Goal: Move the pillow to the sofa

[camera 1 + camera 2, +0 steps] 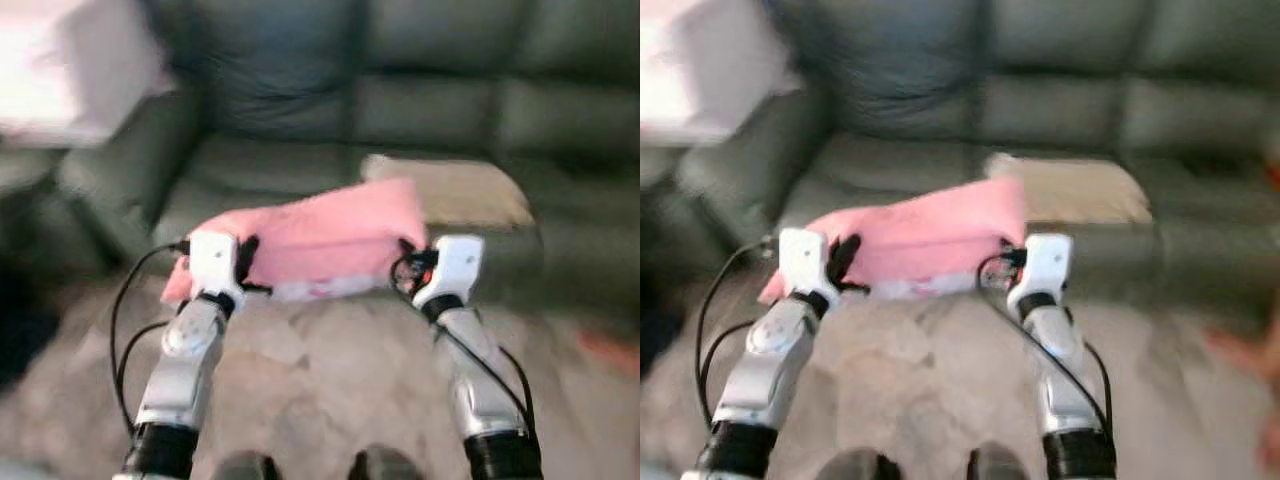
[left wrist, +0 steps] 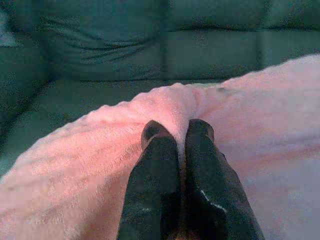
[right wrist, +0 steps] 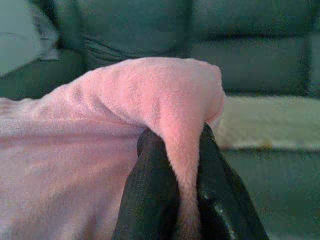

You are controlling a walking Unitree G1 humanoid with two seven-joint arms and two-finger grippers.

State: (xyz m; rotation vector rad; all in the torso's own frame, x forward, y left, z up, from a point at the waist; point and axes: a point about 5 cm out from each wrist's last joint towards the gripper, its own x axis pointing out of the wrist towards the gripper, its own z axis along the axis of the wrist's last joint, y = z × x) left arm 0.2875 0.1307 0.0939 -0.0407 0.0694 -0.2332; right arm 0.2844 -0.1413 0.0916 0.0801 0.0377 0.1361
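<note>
Head views blurred. Pink pillow (image 1: pixel 320 240) held up off the floor between both arms, in front of the sofa (image 1: pixel 420 110) and overlapping its seat edge in the view. Cannot tell whether its far edge touches the seat.

Left gripper (image 2: pixel 178 131): fingers (image 2: pixel 155 170) nearly together, a fold of pink plush pinched between the tips. It has the pillow's left end. In the head view the white wrist housing sits at that end, black cable looping down beside the arm.

Right gripper (image 3: pixel 175 137): fingers (image 3: pixel 150 180) apart only by the thickness of the fabric, a corner of the pillow draped down between them and squeezed. It has the pillow's right end.

Pillow: fuzzy pink top, paler whitish underside along the near edge with small reddish marks; too blurred to tell if they are print or writing. It spans the gap between the two grippers, sagging slightly, left end lower.

Sofa: dark grey-green leather, corner section at left, back cushions creased. A beige cushion (image 1: pixel 450 190) lies on the seat just behind the pillow's right end. A pale white mass (image 1: pixel 70 70) sits on the sofa's far left, overexposed.

Floor: light mottled tile (image 1: pixel 330 380) under the arms. An orange smear (image 1: pixel 610 350) on the floor at right, unidentifiable.

No readable labels or brands anywhere.
</note>
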